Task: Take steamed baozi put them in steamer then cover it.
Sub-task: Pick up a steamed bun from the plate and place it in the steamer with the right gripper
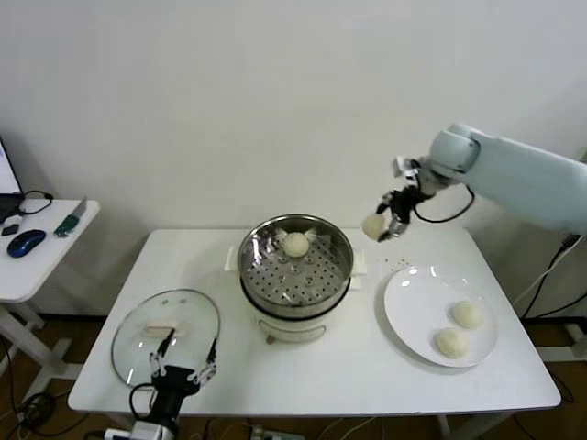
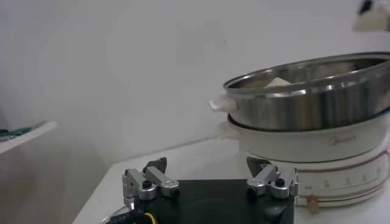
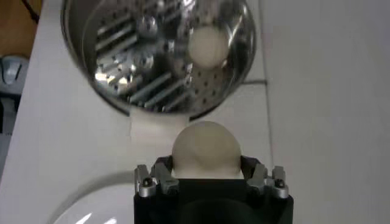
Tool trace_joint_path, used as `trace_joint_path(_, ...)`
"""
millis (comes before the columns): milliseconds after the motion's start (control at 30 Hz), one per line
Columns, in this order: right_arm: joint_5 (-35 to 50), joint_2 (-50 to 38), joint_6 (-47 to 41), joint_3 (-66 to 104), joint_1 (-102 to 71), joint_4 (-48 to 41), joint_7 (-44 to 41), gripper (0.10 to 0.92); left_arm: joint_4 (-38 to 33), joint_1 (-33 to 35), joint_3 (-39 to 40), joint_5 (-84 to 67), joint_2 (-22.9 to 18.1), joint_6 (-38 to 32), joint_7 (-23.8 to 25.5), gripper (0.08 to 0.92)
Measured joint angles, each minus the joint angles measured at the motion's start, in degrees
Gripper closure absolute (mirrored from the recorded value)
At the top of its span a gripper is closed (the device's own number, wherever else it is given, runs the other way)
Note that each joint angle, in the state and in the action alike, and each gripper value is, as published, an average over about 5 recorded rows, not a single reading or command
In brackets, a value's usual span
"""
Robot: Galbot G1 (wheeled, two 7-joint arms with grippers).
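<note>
Pale blue-white smooth right arm shell with rounded joint, black cable looping at its wrist, black right claw (image 1: 389, 223) with silver screwed finger brackets, black left claw (image 1: 180, 374) body, matching metal finger mounts, yellow wire at its base

One cream baozi (image 1: 295, 244) in steel steamer (image 1: 341, 275), two on plate (image 1: 404, 316), glass cover (image 1: 166, 335) flat on table.
</note>
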Motion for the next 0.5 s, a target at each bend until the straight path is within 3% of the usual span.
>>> trace_joint_path(500, 7.69, 17.69, -3.29, -3.15, -1.35, -4.77, 3.31, 0.313, -0.77, 2.22, -0.23, -0.58, 0.83, -0.97, -0.01, 0.177)
